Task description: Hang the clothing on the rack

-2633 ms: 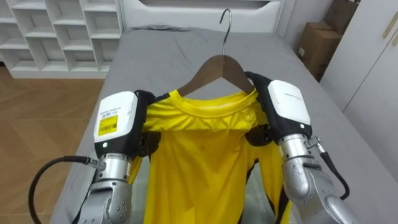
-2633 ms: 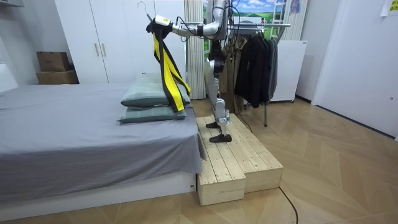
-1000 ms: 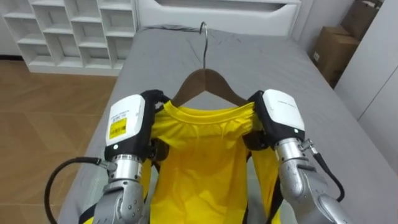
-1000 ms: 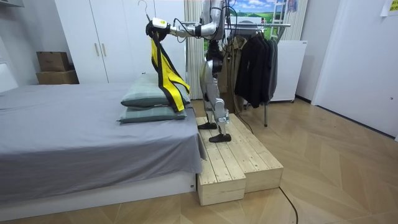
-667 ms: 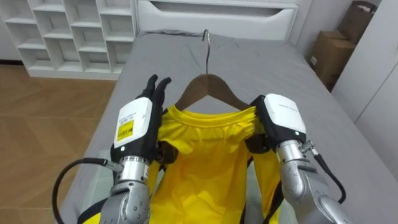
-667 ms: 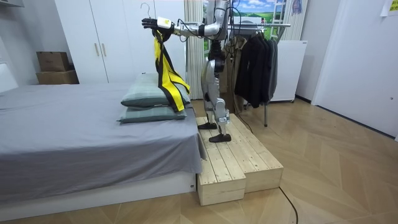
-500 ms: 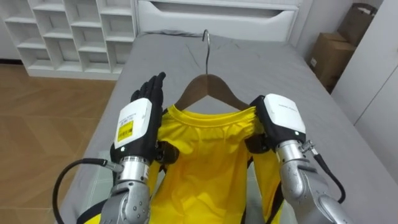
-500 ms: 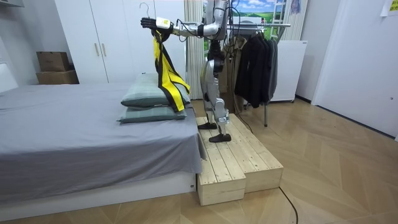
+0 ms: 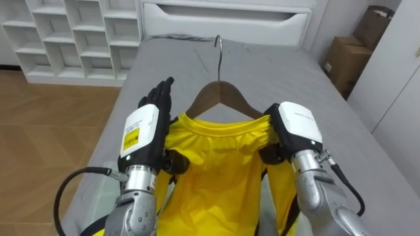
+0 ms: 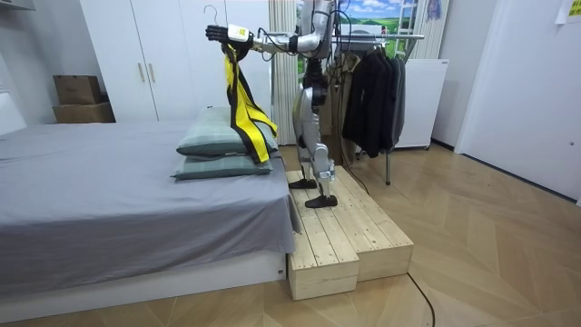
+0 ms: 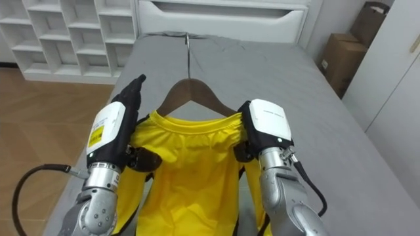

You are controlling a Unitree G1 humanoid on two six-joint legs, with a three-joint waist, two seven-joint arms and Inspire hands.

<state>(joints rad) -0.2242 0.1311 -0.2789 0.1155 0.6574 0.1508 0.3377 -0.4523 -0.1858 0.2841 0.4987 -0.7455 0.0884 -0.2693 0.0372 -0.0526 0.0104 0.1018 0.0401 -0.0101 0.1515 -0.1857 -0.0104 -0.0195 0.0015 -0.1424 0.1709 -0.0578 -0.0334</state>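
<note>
Over the grey bed [image 9: 289, 65], limp yellow shirt [image 9: 213, 170] handles best by its stiff wooden hanger [image 9: 220, 88], right hand [image 9: 295, 128] clamped there, left hand [image 9: 144, 128] flat-fingered

We see a bright yellow shirt [image 9: 216, 170] with black bands, on a dark brown wooden hanger [image 9: 220, 92] with a silver hook. The left hand [image 9: 143, 128] is white-backed with a yellow label and black fingers; the right hand [image 9: 296, 124] is white over black. The bed [image 9: 289, 78] is plain grey, the shelves [image 9: 72, 33] white, the floor [image 9: 46, 124] warm brown wood, the boxes [image 9: 344, 56] brown. In the room view we see grey-green pillows [image 10: 218, 145], a pale wooden platform [image 10: 349, 241] and dark garments [image 10: 372, 91].
</note>
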